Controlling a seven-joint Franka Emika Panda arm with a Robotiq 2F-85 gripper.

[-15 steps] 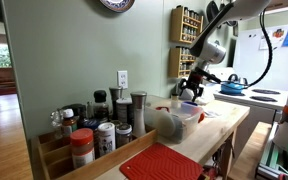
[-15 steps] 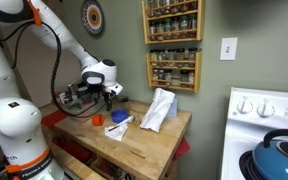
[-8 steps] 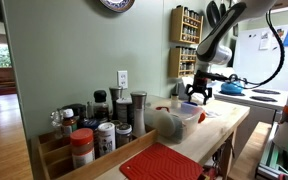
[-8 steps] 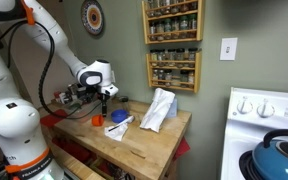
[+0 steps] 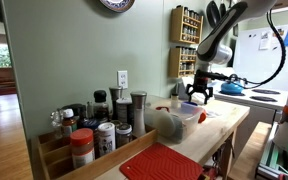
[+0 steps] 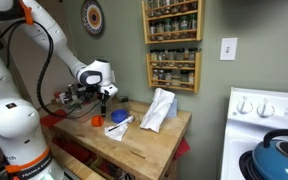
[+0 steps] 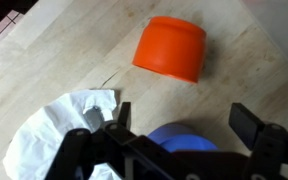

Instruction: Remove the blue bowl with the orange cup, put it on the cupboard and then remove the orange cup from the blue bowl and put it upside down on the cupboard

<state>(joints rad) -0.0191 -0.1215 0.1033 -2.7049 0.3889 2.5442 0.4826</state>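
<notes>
The orange cup (image 7: 171, 47) lies alone on its side on the pale wood top of the cupboard (image 7: 54, 55), showing a closed orange end and no opening. The blue bowl (image 7: 180, 139) sits beside it, directly under my gripper (image 7: 184, 115) and partly hidden by it. The gripper hangs above the bowl, open, with nothing between its fingers (image 7: 248, 120). In both exterior views the gripper (image 6: 104, 97) (image 5: 197, 93) hovers over the cupboard top (image 6: 149, 140), with the cup (image 6: 96, 120) and the bowl (image 6: 117, 117) just below it.
A crumpled white cloth (image 7: 62, 128) (image 6: 159, 108) lies next to the bowl. Several spice jars (image 5: 94, 128) and a red ridged mat (image 5: 164, 163) occupy one end of the counter. A stove with a blue kettle (image 6: 280, 155) stands beyond, and a spice rack (image 6: 172, 45) hangs on the wall.
A second ago the arm shifted and the gripper lowered slightly toward the cup and bowl. It has held still for the last half second, jaws open throughout.
</notes>
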